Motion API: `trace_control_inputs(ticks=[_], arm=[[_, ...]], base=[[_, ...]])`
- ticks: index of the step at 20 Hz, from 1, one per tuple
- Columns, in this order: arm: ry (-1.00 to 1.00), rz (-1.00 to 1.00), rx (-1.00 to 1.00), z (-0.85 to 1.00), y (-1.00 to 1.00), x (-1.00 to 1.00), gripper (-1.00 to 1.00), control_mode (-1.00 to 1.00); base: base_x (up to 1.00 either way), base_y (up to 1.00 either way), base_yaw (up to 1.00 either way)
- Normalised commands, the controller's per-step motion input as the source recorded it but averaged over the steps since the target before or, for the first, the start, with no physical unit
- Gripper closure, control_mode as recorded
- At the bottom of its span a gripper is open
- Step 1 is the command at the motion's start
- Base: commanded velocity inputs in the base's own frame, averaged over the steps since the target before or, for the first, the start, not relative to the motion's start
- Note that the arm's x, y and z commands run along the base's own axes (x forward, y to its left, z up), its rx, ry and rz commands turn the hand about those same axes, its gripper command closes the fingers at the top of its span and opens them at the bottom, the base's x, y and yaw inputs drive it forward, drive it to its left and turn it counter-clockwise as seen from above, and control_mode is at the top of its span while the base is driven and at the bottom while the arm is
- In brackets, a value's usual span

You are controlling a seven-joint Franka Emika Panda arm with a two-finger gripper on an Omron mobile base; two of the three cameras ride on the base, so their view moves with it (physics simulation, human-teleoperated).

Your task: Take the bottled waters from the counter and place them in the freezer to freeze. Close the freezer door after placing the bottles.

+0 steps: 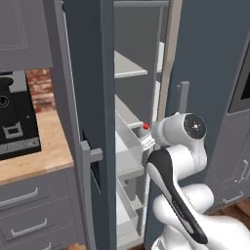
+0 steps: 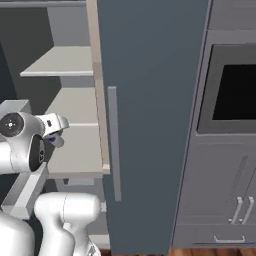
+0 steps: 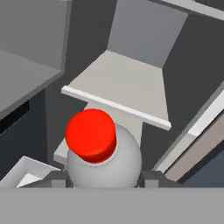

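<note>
In the hand view the two dark fingertips (image 3: 59,179) pinch the clear-grey bottle (image 3: 107,164) low in the frame, one on each side of its shoulder, red cap (image 3: 91,134) rising above them. A pale freezer shelf (image 3: 127,87) spreads above. In the left base view, the cap sits mid-frame inside the open freezer (image 1: 132,68).

We see a red brick wall (image 1: 40,88) behind a black coffee machine (image 1: 17,117). To the right stands a grey wall-oven cabinet (image 2: 220,165) over a strip of wooden floor (image 2: 215,251).
</note>
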Motion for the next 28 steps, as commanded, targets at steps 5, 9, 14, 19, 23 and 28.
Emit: trace_control_inputs(ticks=[5, 9, 14, 19, 23, 28], arm=[[0.0, 0.0, 0.0, 0.0, 0.0, 0.0, 1.0, 1.0], [0.0, 0.02, 0.1, 0.36, -0.09, 0.26, 1.0, -1.0], [-0.05, 0.0, 0.23, 0.31, -0.23, 0.15, 1.0, -1.0], [-0.05, 0.0, 0.1, 0.04, -0.01, 0.25, 1.0, -1.0], [0.0, -0.07, -0.03, 0.15, 0.0, 0.47, 1.0, -1.0], [0.02, -0.17, -0.04, 0.01, 0.0, 0.61, 1.0, -1.0]], base=[[0.44, 0.24, 0.13], [0.07, 0.0, 0.02], [0.0, 0.0, 0.0], [0.0, 0.0, 0.0], [0.0, 0.0, 0.0], [0.0, 0.0, 0.0]])
